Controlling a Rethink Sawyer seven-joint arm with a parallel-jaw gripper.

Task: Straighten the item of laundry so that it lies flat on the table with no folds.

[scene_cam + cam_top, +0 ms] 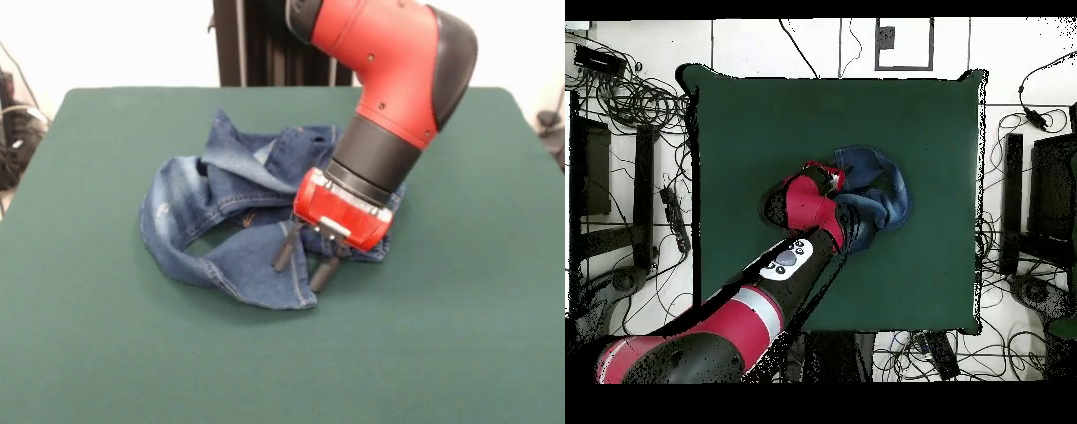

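- Lying crumpled in a loop near mid-table (106,353), jeans (221,203) spread left of and behind the gripper (302,261).
- Gripper tilted, fingers (284,256) parted, released, tips over the jeans' front hem.

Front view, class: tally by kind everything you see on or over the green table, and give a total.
Jeans: 1, crumpled denim
Gripper: 1, fingers apart, over the denim
Arm: 1, red and black
Table: 1, green top
Total: 4
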